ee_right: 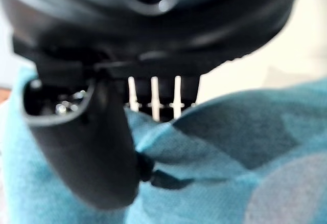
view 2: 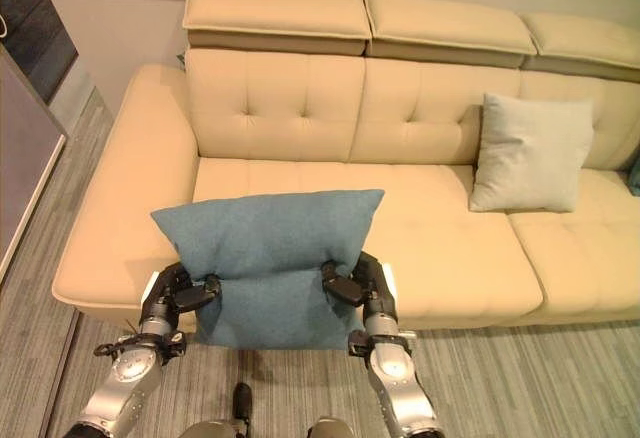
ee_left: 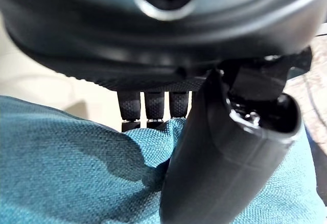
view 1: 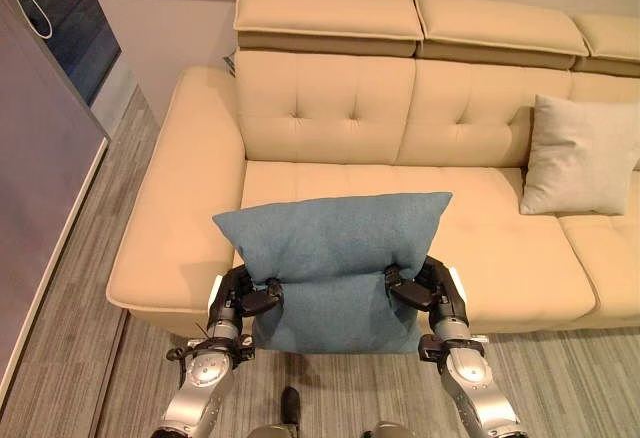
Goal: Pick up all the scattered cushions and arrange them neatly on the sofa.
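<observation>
A teal-blue cushion hangs in front of the sofa's left seat, held up between both hands. My left hand pinches its left side, thumb pressed into the fabric. At the cushion's right side my right hand does the same, thumb on the cloth. The cushion's upper edge leans over the seat's front edge. A pale grey cushion stands upright against the sofa's back further right.
The beige sofa has a broad left armrest and raised headrests. Grey wood-look floor runs along the left, with a wall panel beside it. A dark blue-green edge shows at the far right of the sofa.
</observation>
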Controlling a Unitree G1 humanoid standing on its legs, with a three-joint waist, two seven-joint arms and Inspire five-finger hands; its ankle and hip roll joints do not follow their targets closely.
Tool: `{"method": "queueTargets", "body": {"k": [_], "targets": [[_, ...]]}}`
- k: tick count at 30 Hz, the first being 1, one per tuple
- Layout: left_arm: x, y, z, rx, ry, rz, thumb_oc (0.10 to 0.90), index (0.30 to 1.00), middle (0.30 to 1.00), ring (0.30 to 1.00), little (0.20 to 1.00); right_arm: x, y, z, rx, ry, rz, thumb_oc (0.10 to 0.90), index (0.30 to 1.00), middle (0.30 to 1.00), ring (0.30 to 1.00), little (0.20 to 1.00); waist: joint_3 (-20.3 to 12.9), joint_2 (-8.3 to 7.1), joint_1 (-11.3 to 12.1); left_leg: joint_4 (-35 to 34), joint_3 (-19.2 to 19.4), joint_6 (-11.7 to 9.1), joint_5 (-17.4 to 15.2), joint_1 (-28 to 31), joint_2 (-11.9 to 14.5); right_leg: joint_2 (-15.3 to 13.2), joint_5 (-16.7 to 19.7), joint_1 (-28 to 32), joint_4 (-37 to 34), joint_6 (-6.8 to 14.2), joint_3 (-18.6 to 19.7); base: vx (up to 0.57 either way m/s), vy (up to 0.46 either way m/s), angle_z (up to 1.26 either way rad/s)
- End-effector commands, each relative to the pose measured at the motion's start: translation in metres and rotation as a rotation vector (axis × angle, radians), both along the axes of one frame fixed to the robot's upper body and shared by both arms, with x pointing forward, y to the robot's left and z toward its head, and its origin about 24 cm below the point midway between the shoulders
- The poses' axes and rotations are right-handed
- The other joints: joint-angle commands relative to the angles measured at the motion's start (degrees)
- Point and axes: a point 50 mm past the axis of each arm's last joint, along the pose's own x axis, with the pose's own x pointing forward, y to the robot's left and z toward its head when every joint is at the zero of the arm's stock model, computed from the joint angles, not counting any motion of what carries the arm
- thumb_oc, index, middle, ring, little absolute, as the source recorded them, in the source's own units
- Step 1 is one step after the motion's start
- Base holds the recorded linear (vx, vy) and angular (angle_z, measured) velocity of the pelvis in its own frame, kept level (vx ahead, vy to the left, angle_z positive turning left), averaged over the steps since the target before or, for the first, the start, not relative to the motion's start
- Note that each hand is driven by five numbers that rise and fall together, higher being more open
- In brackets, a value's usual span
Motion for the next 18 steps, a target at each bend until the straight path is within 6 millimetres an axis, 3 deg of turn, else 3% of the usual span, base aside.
{"method": "queueTargets", "body": {"k": [1, 3, 5, 8, 9, 10, 11, 12, 13, 14, 18], "targets": [[0.019, -0.031, 0.051, -0.048, -0.297, -0.140, 0.400, 0.300, 0.300, 0.300, 0.300, 0.027, 0.016, 0.074, 0.030, -0.382, 0.099, 0.400, 0.300, 0.300, 0.300, 0.300, -3.49, 1.22, -0.26, 4.40, -3.24, -3.90, -7.59, 0.06, 2.36, 2.96, 8.21, 2.86, -14.05, -0.25, -2.96, 0.13, -0.034, -0.24], [0.022, -0.034, 0.053, -0.062, -0.303, -0.143, 0.400, 0.300, 0.300, 0.300, 0.300, 0.028, 0.014, 0.077, 0.020, -0.391, 0.094, 0.400, 0.300, 0.300, 0.300, 0.300, -2.76, 0.70, -1.91, 3.62, -4.78, -4.29, -8.83, 2.46, 1.26, 4.47, 11.87, -0.44, -25.38, -0.12, -0.40, 0.27, -0.097, 0.00], [0.023, -0.036, 0.055, -0.066, -0.315, -0.158, 0.400, 0.300, 0.300, 0.300, 0.300, 0.027, 0.012, 0.076, 0.015, -0.390, 0.088, 0.400, 0.300, 0.300, 0.300, 0.300, -2.82, 0.17, -2.43, 3.54, -6.03, -4.81, -9.62, 3.21, 0.44, 5.11, 12.68, 0.00, -29.31, 0.30, 1.39, 0.23, -0.108, 0.21], [0.022, -0.039, 0.054, -0.070, -0.313, -0.167, 0.400, 0.300, 0.300, 0.300, 0.300, 0.025, 0.009, 0.074, 0.007, -0.385, 0.083, 0.400, 0.300, 0.300, 0.300, 0.300, -3.15, -0.15, -2.59, 4.57, -6.44, -5.56, -10.77, 3.47, 0.20, 5.11, 13.58, 1.89, -29.98, -0.56, 1.00, 0.15, -0.114, 0.69], [0.022, -0.043, 0.053, -0.090, -0.315, -0.176, 0.400, 0.300, 0.300, 0.300, 0.300, 0.023, 0.003, 0.072, -0.010, -0.373, 0.064, 0.400, 0.300, 0.300, 0.300, 0.300, -3.44, -0.34, -2.91, 6.98, -6.78, -7.11, -11.41, 2.92, 0.81, 5.31, 13.27, 3.15, -30.09, -1.39, 0.11, 0.16, -0.197, 0.56], [0.022, -0.046, 0.053, -0.101, -0.313, -0.184, 0.400, 0.300, 0.300, 0.300, 0.300, 0.021, -0.001, 0.071, -0.018, -0.368, 0.055, 0.400, 0.300, 0.300, 0.300, 0.300, -3.51, -0.47, -3.20, 9.69, -6.61, -7.99, -11.78, 1.82, 1.45, 5.21, 12.75, 4.39, -30.40, -1.93, -1.04, 0.20, -0.305, 1.01], [0.023, -0.050, 0.054, -0.120, -0.314, -0.196, 0.400, 0.300, 0.300, 0.300, 0.300, 0.021, -0.006, 0.072, -0.019, -0.371, 0.037, 0.400, 0.300, 0.300, 0.300, 0.300, -2.94, -0.65, -3.78, 18.19, -6.27, -9.88, -10.58, -2.94, 2.95, 4.96, 11.87, 6.13, -30.81, -3.02, -2.88, 0.09, -0.180, 0.97], [0.023, -0.050, 0.054, -0.120, -0.314, -0.196, 0.400, 0.300, 0.300, 0.300, 0.300, 0.021, -0.006, 0.072, -0.019, -0.371, 0.037, 0.400, 0.300, 0.300, 0.300, 0.300, -2.94, -0.65, -3.78, 18.19, -6.27, -9.88, -10.58, -2.94, 2.95, 4.96, 11.87, 6.13, -30.81, -3.02, -2.88, 0.05, -0.175, 1.01], [0.026, -0.053, 0.055, -0.124, -0.316, -0.202, 0.400, 0.300, 0.300, 0.300, 0.300, 0.022, -0.010, 0.072, -0.014, -0.370, 0.023, 0.400, 0.300, 0.300, 0.300, 0.300, -2.27, -0.81, -3.88, 24.51, -5.59, -11.01, -8.13, -6.93, 3.96, 5.19, 10.87, 7.30, -31.09, -4.33, -3.61, 0.03, -0.096, 0.42], [0.026, -0.054, 0.055, -0.127, -0.316, -0.203, 0.400, 0.300, 0.300, 0.300, 0.300, 0.022, -0.010, 0.071, -0.013, -0.364, 0.024, 0.400, 0.300, 0.300, 0.300, 0.300, -2.13, -0.90, -3.90, 26.07, -5.04, -10.98, -7.95, -8.12, 4.46, 5.37, 10.46, 7.72, -31.32, -4.75, -4.01, 0.05, -0.112, 0.23], [0.027, -0.053, 0.056, -0.117, -0.314, -0.206, 0.400, 0.300, 0.300, 0.300, 0.300, 0.022, -0.013, 0.071, -0.023, -0.360, 0.016, 0.400, 0.300, 0.300, 0.300, 0.300, -2.49, -1.44, -3.62, 20.73, -4.31, -10.09, -9.65, -9.20, 5.97, 5.66, 9.19, 9.80, -32.44, -4.62, -4.36, 0.12, -0.010, 0.04]]}}
